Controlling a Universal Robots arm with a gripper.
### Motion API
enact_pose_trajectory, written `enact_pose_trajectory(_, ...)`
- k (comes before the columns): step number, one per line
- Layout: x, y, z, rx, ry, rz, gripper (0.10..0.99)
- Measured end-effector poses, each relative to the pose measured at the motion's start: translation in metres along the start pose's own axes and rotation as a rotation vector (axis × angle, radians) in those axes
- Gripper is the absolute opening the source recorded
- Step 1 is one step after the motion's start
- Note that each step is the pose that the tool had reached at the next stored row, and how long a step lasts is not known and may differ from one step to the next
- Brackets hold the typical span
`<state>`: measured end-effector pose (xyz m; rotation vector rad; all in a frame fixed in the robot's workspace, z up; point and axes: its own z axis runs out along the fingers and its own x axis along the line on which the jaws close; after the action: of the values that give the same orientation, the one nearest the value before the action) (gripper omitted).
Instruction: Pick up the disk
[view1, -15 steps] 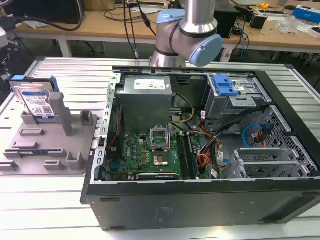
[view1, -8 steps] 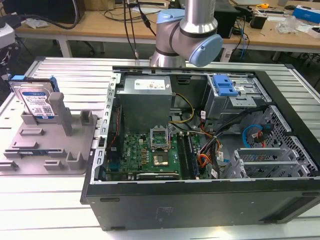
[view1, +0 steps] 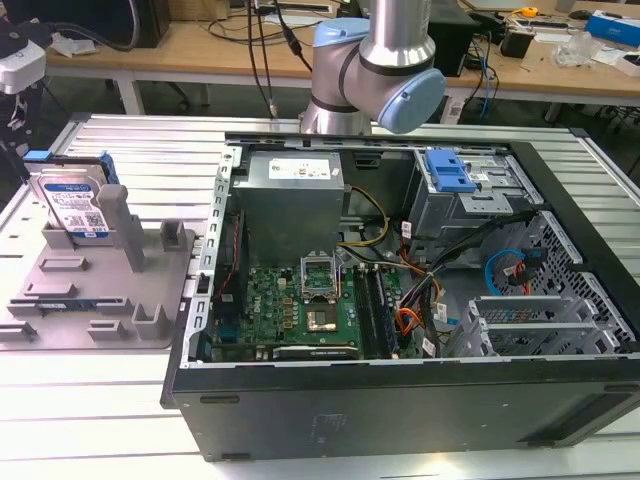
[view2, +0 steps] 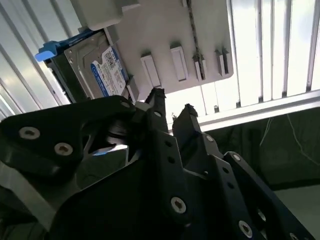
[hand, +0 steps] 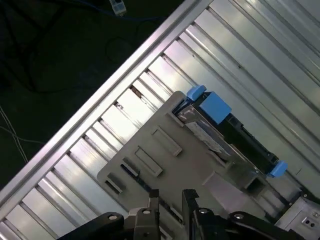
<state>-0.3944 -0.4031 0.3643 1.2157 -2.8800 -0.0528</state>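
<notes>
The disk (view1: 72, 205) stands on edge in the grey fixture (view1: 110, 300) near the counter's edge, not yet grasped. The gripper (view2: 172, 104) hovers above it, narrowly parted and empty.

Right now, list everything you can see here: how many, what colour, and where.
disk: one, silver with a blue-and-white label and blue rails, upright in the fixture
fixture: one, grey, on the table at the exterior view's left, beside the case
case: one, black, open, mid-table
motherboard: one, green, inside the case
power supply: one, grey, inside the case next to the motherboard
bracket: one, blue, inside the case toward the exterior view's right
table: one, silver, slatted, under it all
arm: one, silver and light blue, behind the case
end effector: one, black, open, empty, near the fixture's edge
</notes>
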Motion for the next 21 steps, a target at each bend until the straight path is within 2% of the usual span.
enact_pose_trajectory(1,0.0000,0.0000,0.0001,0.000,0.0007,-0.019,0.416)
enact_pose_trajectory(2,0.0000,0.0000,0.0002,0.000,0.0014,-0.036,0.416)
enact_pose_trajectory(4,0.0000,0.0000,0.0007,0.000,0.0030,-0.077,0.537)
enact_pose_trajectory(5,0.0000,0.0000,0.0008,0.000,0.0040,-0.099,0.537)
enact_pose_trajectory(6,0.0000,0.0000,0.0010,0.001,0.0049,-0.118,0.600)
enact_pose_trajectory(11,0.0000,-0.0001,0.0025,0.003,0.0099,-0.231,0.600)
enact_pose_trajectory(16,0.0000,-0.0002,0.0038,0.012,0.0151,-0.334,0.600)
enact_pose_trajectory(21,0.0000,-0.0002,0.0058,0.021,0.0210,-0.483,0.600)
